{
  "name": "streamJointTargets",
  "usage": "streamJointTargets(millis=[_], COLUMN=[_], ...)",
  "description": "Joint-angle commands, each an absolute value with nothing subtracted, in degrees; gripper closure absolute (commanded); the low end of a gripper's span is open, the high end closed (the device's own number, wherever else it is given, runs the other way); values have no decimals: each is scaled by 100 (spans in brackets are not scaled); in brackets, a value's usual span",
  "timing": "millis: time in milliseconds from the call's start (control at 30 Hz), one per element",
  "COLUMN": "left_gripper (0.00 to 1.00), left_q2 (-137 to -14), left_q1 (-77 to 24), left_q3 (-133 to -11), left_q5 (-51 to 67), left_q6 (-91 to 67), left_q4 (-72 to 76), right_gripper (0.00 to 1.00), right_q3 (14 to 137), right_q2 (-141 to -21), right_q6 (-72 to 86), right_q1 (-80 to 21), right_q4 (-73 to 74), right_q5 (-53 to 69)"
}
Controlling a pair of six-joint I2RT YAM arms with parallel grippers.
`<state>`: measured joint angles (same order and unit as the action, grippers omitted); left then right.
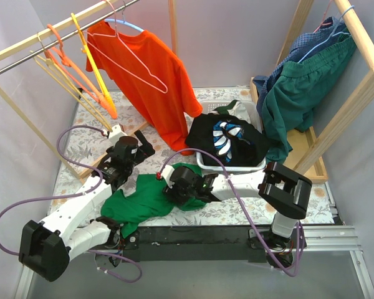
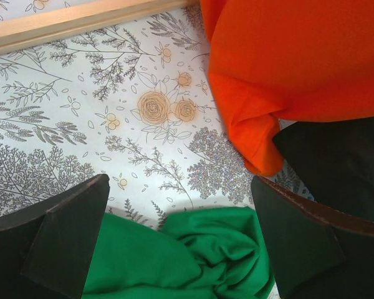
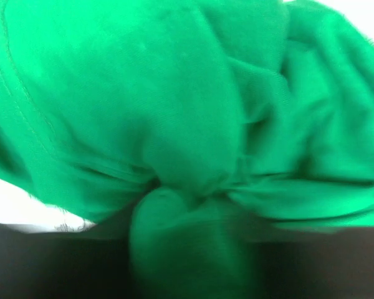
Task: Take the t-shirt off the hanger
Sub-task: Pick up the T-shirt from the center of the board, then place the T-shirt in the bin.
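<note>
Left end effector (image 2: 179, 208) gapes wide over the surface (image 2: 81, 112) at centre left; right end effector (image 1: 173, 189) pinches the green shirt (image 1: 137, 202) bunched at lower centre.

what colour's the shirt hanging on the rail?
Orange t-shirt, plain with no print visible. It shows best in the top external view.

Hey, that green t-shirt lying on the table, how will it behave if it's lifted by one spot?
Probably floppy: the green t-shirt lies crumpled in soft folds, so it should sag and drape from the grip. Likely light, since it looks like thin cloth. Its spread-out tail may drag over the floral table cover.
</note>
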<state>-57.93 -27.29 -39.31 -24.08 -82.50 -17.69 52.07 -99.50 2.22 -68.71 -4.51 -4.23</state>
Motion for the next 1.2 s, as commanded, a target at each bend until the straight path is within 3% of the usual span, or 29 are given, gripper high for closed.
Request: streamJointTargets(millis=[0,33,267,567,733,1167], left_gripper=[2,2,2,2,2,2], left_q2=[-5511,-5485,-5370,-5317,-5335,-5344], left_q1=[-2654,-2654,-2646,-2646,-2646,-2646], left_q3=[-3771,-3762,-3727,-3692,-3691,-3709], left_q5=[-2207,-2180,-2048,-1855,-1784,-1731], left_q6=[-8157,-8156,-8165,-8147,-8156,-8104], left_q4=[-1785,-1775,-1758,-1723,-1661,-1679], right_gripper=[90,98,99,99,99,99], right_q3=[4983,4983,5071,6448,7425,9016], right_q2=[-10529,-10512,-8960,-6717,-6495,-6749], right_q6=[492,553,1001,730,116,-729], right_q1=[-6882,-6882,-6821,-5336,-4562,-3832], right_q4=[156,254,1080,2143,2417,1952], right_q5=[-815,-930,-2424,-3471,-3761,-4219])
